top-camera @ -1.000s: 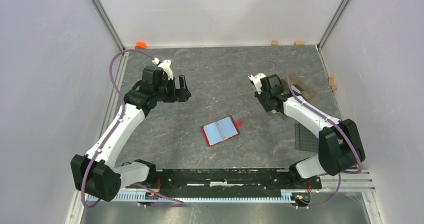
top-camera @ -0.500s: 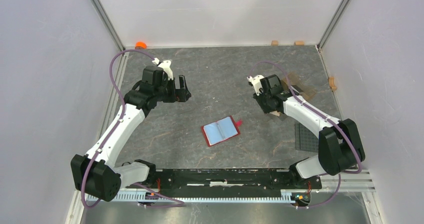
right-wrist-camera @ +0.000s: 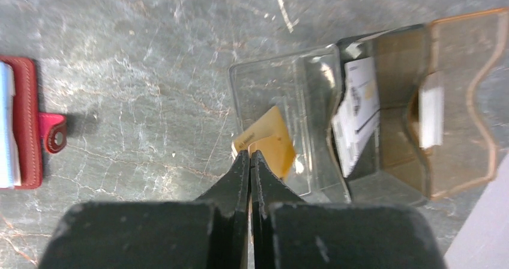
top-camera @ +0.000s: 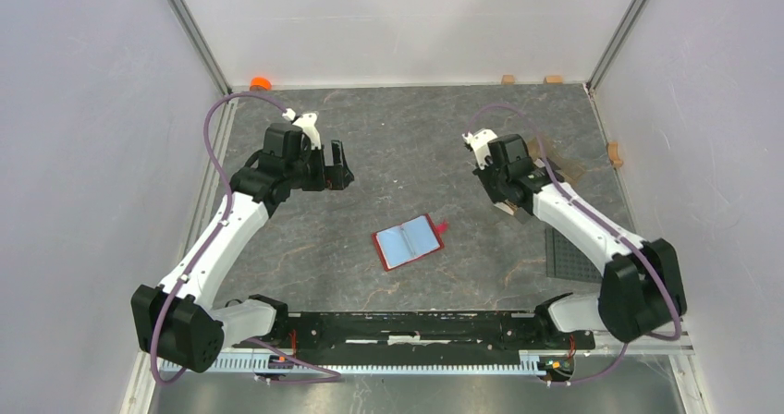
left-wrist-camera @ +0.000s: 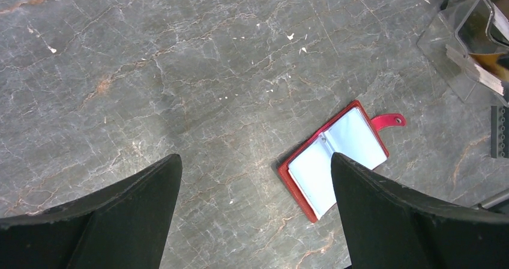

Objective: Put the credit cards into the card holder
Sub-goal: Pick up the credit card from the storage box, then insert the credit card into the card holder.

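The red card holder [top-camera: 408,241] lies open at the table's middle, showing pale blue-white sleeves; it also shows in the left wrist view [left-wrist-camera: 336,158] and the right wrist view [right-wrist-camera: 18,131]. My right gripper [right-wrist-camera: 250,154] is shut on the edge of an orange card [right-wrist-camera: 267,140], held at the front of a clear plastic box [right-wrist-camera: 300,95]. In the top view that gripper [top-camera: 507,206] is right of the holder. My left gripper [top-camera: 338,164] is open and empty, hovering up-left of the holder [left-wrist-camera: 255,161]. No dark card is visible.
The clear box has a smoky brown lid part [right-wrist-camera: 462,101] and holds a white printed card [right-wrist-camera: 357,110]. A black mat [top-camera: 566,252] lies at the right. An orange cap [top-camera: 261,83] and tan blocks [top-camera: 508,79] sit along the back edge; another block [top-camera: 615,152] sits at the right.
My right arm has risen a little, and the orange card's edge now shows below its gripper. The left arm and the holder have not moved.
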You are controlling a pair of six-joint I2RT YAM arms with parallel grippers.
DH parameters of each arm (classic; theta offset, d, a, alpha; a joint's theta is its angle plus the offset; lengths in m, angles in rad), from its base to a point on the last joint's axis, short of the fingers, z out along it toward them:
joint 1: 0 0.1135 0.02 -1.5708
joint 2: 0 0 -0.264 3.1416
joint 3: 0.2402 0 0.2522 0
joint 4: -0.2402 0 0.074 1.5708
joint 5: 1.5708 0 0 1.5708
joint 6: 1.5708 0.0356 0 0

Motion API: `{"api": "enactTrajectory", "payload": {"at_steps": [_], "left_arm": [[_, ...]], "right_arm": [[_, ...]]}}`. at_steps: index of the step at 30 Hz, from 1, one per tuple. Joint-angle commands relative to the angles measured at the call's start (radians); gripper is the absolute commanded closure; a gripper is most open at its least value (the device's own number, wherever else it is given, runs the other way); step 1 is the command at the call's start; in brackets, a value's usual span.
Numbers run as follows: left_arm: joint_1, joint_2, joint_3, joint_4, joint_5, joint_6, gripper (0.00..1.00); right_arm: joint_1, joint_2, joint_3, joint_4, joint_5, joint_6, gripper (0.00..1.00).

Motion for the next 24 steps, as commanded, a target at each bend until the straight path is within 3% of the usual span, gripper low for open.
{"api": "enactTrajectory", "payload": {"at_steps": [1, 11, 17, 24], "left_arm": [[0.008, -0.025, -0.006, 0.051, 0.038, 0.042, 0.0], [0.001, -0.074, -0.055, 0.151, 0.29, 0.072, 0.07], [-0.116, -0.145, -0.127, 0.286, 0.451, 0.098, 0.09], [-0.396, -0.183, -0.196, 0.396, 0.433, 0.113, 0.07]], "right_arm": [[0.014, -0.124, -0.016, 0.079, 0.011, 0.0, 1.0], [0.039, -0.27, 0.046, 0.063, 0.03, -0.001, 1.0], [0.066, -0.262, 0.18, -0.089, -0.225, 0.045, 1.0], [0.164, -0.25, 0.205, -0.14, -0.614, 0.131, 1.0]]}}
